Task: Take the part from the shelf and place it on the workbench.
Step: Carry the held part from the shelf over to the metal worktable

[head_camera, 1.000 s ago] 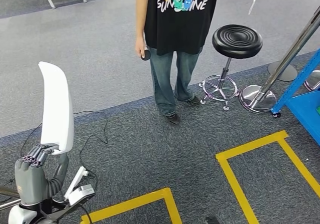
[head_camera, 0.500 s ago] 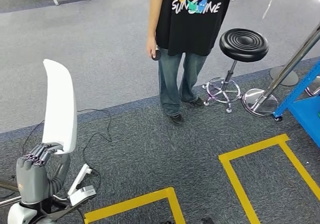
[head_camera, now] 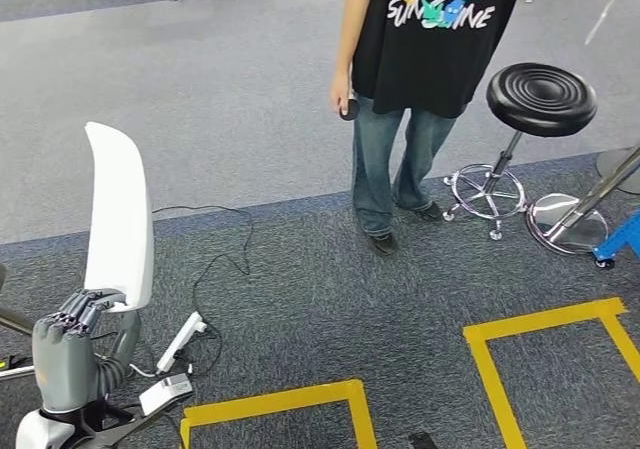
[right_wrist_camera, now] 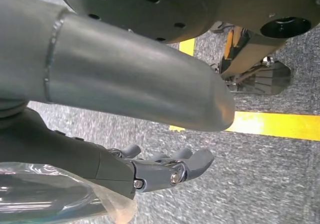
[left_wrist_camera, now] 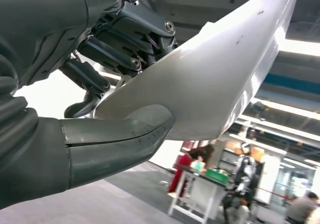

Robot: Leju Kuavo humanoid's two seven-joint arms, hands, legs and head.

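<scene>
The part is a long, curved white panel [head_camera: 117,214] standing upright at the lower left of the head view. My left hand [head_camera: 64,354] grips its lower end from below. In the left wrist view the thumb [left_wrist_camera: 113,139] lies against the underside of the white panel [left_wrist_camera: 211,79], with the darker fingers curled over its edge. My right hand [right_wrist_camera: 162,169] hangs over the grey carpet with its fingers apart and nothing in them.
A person [head_camera: 430,59] in a black T-shirt and jeans stands ahead, holding a small dark object. A black stool [head_camera: 540,99] and a chrome base [head_camera: 566,224] are to the right. Yellow tape [head_camera: 279,404] marks the carpet. A cable and white power strip [head_camera: 177,344] lie beside my left arm.
The whole view has shifted: the person, stool and tape slid to the right as the camera turned left. My left hand still holds the white panel the same way.
</scene>
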